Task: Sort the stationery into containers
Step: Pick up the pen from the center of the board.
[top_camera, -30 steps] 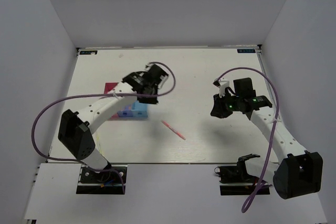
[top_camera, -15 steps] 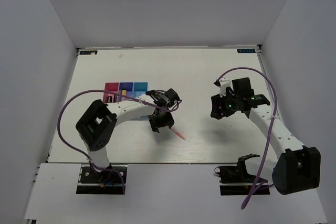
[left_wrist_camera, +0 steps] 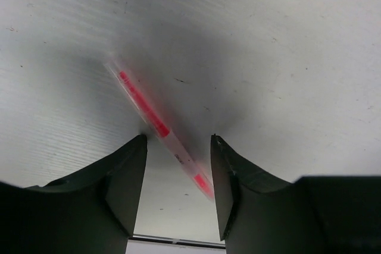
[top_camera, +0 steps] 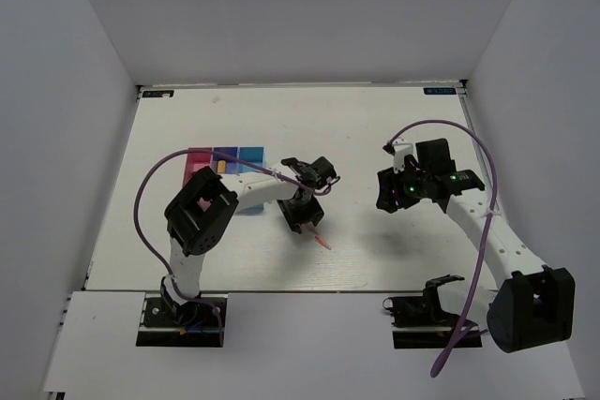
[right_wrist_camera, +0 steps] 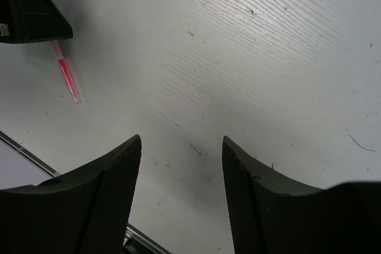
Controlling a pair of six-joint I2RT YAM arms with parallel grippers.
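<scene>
Pen (left_wrist_camera: pixel 156 122), just one, between two spread left fingers (left_wrist_camera: pixel 125 179)

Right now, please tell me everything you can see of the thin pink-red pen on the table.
The thin pink-red pen is a slim straight stick with a clear, plastic-looking barrel that shows pink-red along most of its length. It lies flat on the white table, running diagonally in the left wrist view. The left gripper is open, with one finger on each side of the pen. I cannot tell whether they touch it.
</scene>
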